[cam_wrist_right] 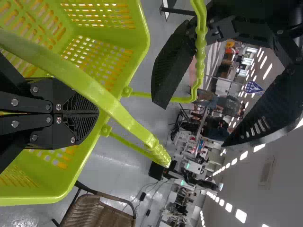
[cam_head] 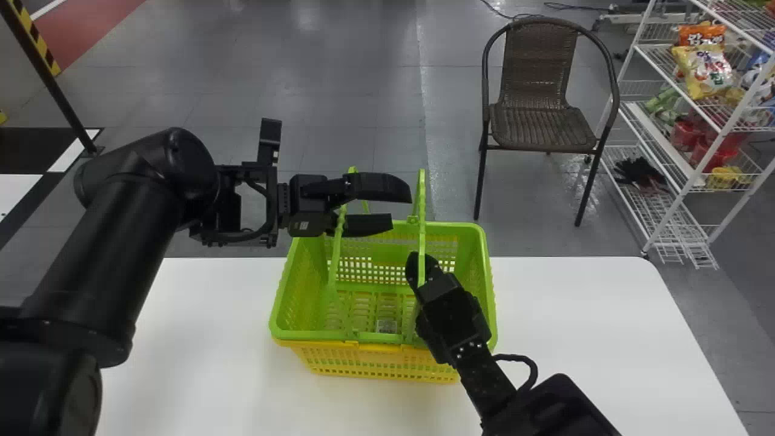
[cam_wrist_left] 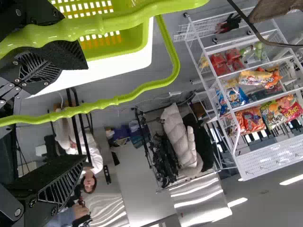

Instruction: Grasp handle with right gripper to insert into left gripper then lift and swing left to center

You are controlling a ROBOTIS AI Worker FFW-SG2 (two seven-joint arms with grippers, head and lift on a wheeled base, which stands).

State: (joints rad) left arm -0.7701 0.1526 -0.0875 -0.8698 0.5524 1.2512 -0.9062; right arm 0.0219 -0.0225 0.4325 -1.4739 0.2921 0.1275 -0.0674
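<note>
Left claw point(cam_head: 400, 209) in the head view stands with its fingers apart at the upper part of the left handle point(cam_head: 334, 266) of the green basket point(cam_head: 303, 334). That basket sits in a yellow basket point(cam_head: 375, 363) on the white counter point(cam_head: 212, 339), both its handles raised. The right claw point(cam_head: 420, 261) is at the right handle point(cam_head: 422, 230), low over the basket. Beyond the counter are a brown chair point(cam_head: 542, 109) and a white wire rack point(cam_head: 698, 172).

In the left wrist view the left claw point(cam_wrist_left: 86, 112) is wide open, a length of green handle running between its fingers.

In the right wrist view the right claw point(cam_wrist_right: 98, 113) is clenched, its fingers pressed together, a green handle crossing in front of them.
</note>
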